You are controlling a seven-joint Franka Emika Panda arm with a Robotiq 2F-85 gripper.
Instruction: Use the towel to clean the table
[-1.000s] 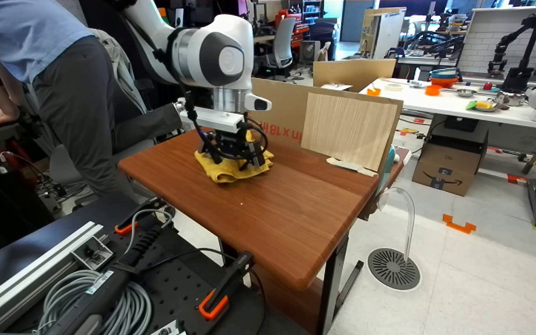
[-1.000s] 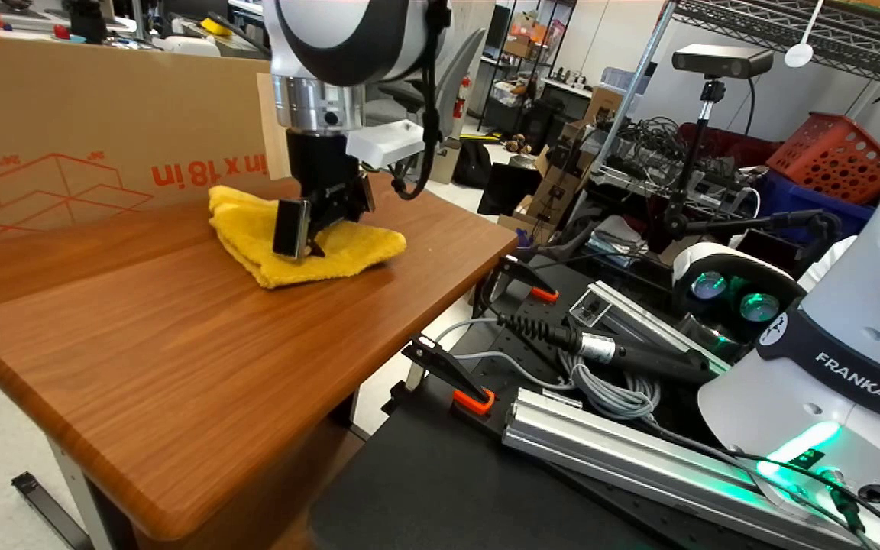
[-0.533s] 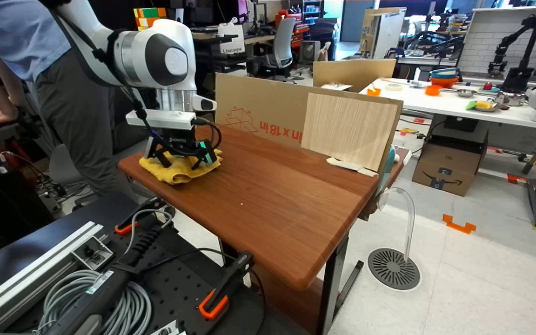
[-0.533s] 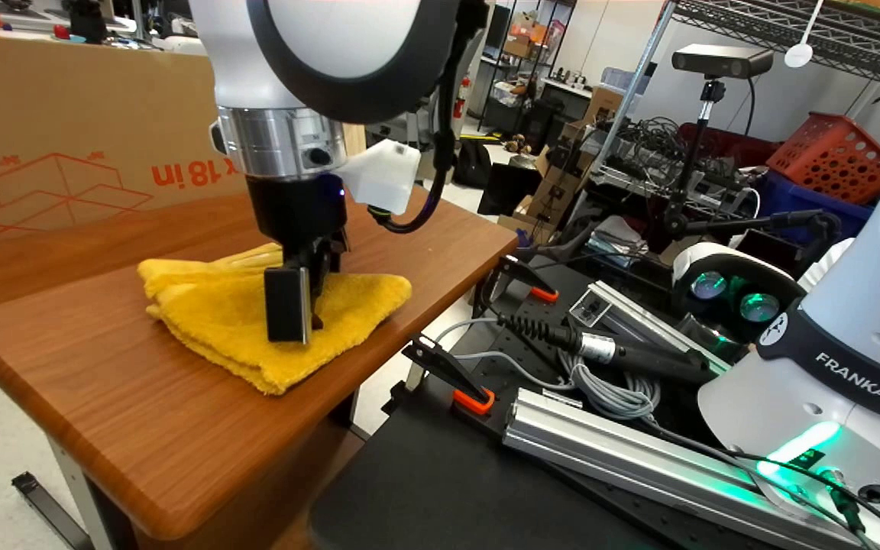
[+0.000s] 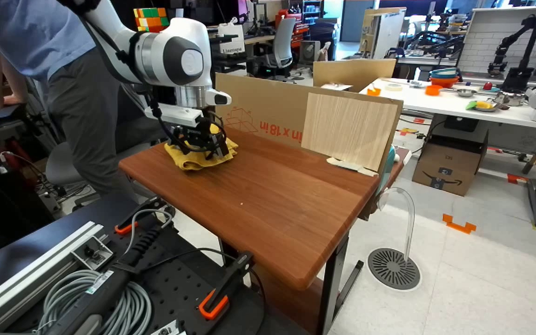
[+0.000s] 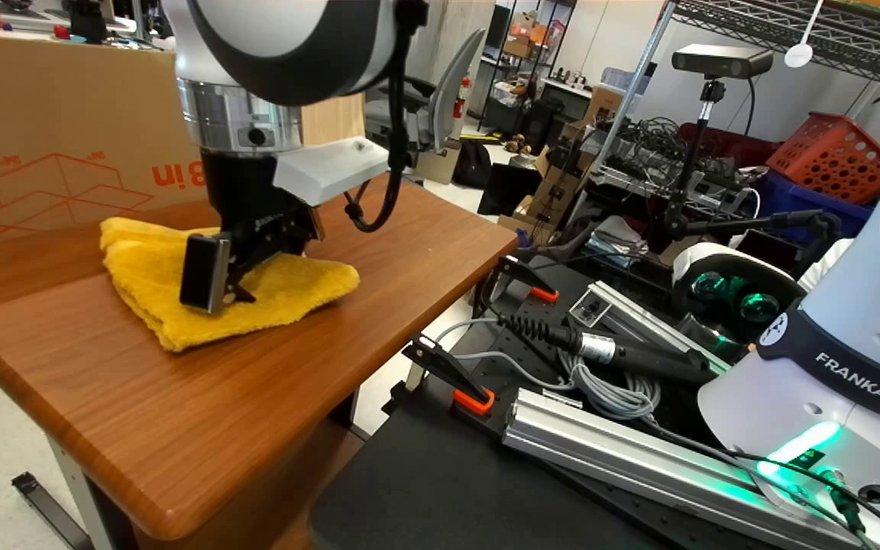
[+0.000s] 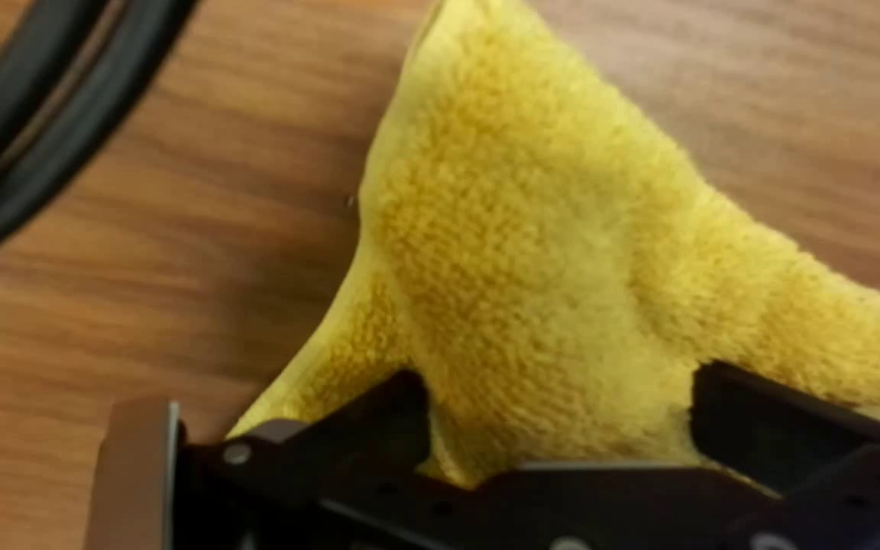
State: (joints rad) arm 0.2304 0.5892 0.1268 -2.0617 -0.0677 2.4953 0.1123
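Observation:
A folded yellow towel lies on the brown wooden table (image 5: 268, 204), near its far-left end in an exterior view (image 5: 193, 163). It also shows in an exterior view (image 6: 157, 298) and fills the middle of the wrist view (image 7: 524, 191). My gripper (image 5: 203, 151) points down at the towel and is slightly tilted. In the wrist view the gripper (image 7: 554, 374) has its fingers well apart, with towel folds filling the space and rising against both. It is fully open around this thick bunch. The fingertips' lower ends are hidden in the cloth. A small pale speck (image 5: 242, 204) lies on the table.
A cardboard sheet (image 5: 268, 111) stands along the table's back edge, with a light wood board (image 5: 349, 130) against it. A black cart with an orange-tipped clamp (image 6: 474, 401) and coiled cable adjoins the front side. A person (image 5: 72, 93) stands beyond the left end.
Gripper and towel first slid together towards the table's near-left end, then back a little towards the cardboard. The gripper has tilted and turned with the towel. The person's arms have moved.

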